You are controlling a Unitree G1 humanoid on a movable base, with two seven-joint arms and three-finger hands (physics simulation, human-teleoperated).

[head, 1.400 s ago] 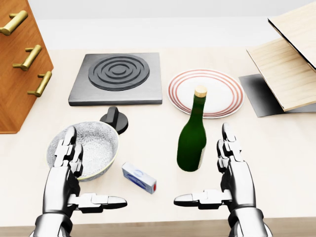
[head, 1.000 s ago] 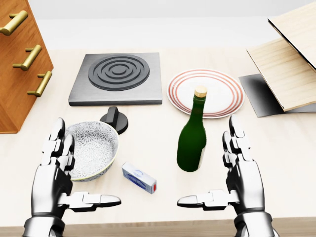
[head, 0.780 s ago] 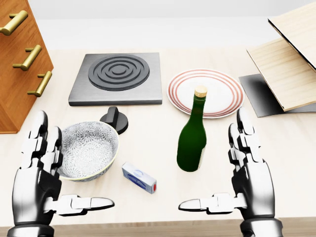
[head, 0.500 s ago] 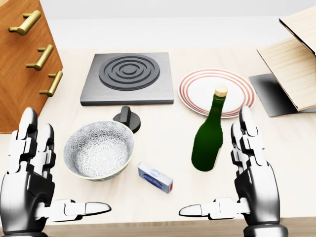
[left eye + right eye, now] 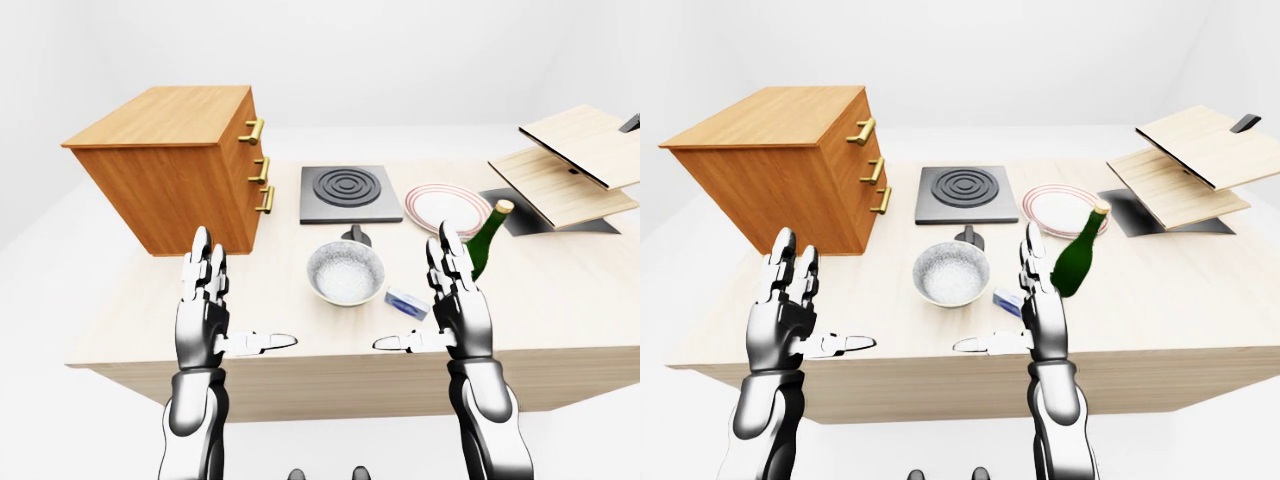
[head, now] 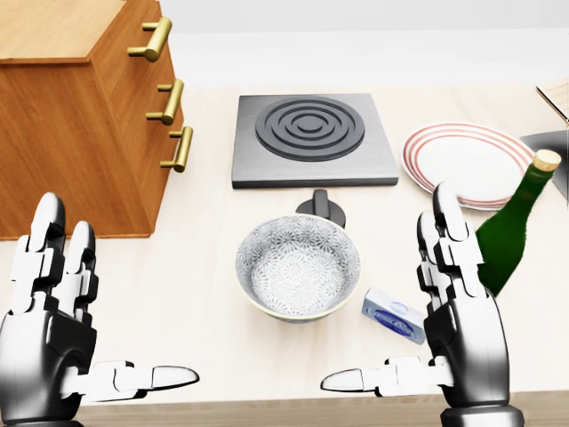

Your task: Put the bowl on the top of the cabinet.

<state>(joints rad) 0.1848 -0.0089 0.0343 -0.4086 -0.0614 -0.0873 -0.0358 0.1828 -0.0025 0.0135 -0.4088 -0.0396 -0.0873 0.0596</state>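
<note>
The bowl [image 6: 299, 269] sits upright on the table [image 6: 204, 267], just below the middle of the head view, free of both hands and lying between them. The left hand [image 6: 49, 329] is at about eight o'clock from the bowl and well apart from it, palm turned inward, its fingers [image 6: 44, 240] straight and spread and its thumb pointing toward the bowl's side of the table; it grips nothing. The right hand [image 6: 462, 325] is at about four o'clock from the bowl, nearer than the left, likewise flat and unclenched with its thumb stretched leftward, holding nothing. A small blue and white box [image 6: 393, 315] lies at four o'clock just beside the bowl, between it and the right hand. A black knob [image 6: 322, 205] stands at twelve o'clock close to the bowl's rim, and beyond it lies a dark hotplate [image 6: 311, 138]. At two o'clock are a red-ringed plate [image 6: 462, 160] and a green bottle [image 6: 516, 231] leaning near the right hand. The cabinet [image 6: 80, 116] stands at ten o'clock, its top bare in the left-eye view, brass handles [image 6: 173, 102] facing the hotplate.
</note>
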